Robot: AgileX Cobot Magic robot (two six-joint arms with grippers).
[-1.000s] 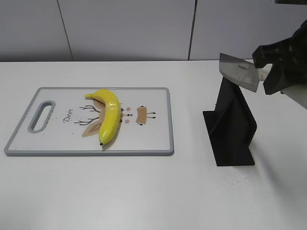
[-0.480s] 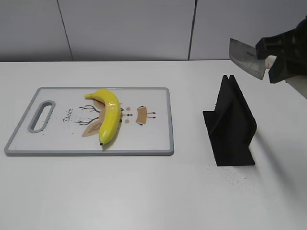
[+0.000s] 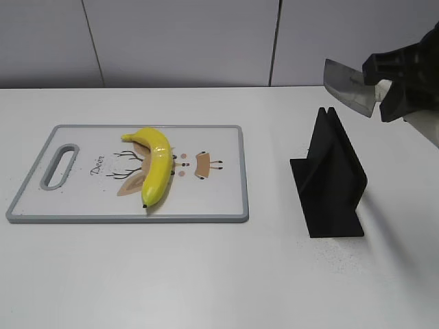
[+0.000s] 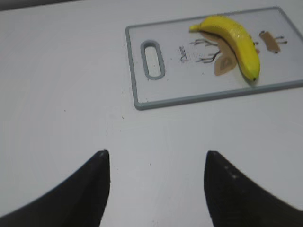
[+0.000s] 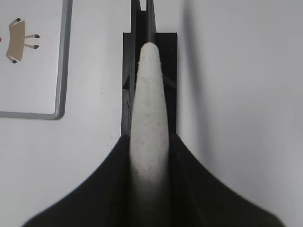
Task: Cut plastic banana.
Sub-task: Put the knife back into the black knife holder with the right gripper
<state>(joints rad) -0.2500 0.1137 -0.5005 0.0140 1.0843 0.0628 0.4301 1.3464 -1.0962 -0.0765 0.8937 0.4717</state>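
The plastic banana (image 3: 156, 164), glossy yellow with dark tips, lies whole on the white cutting board (image 3: 219, 199); it also shows in the left wrist view (image 4: 236, 40) on the board (image 4: 142, 94). My right gripper (image 3: 384, 86) is shut on a knife's pale handle (image 5: 150, 127) and holds the steel blade (image 3: 346, 86) in the air above the black knife stand (image 3: 333, 178), well right of the board. My left gripper (image 4: 156, 158) is open and empty above bare table, near the board's handle end; it is out of the exterior view.
The black stand (image 5: 149, 47) sits right of the board on the white table. The board has a grey rim, a handle slot (image 3: 60, 164) at its left end and a deer drawing. A grey panelled wall runs behind the table.
My right gripper lifted the knife a little higher above the stand, then shifted it slightly left and down. The banana and board have not moved.
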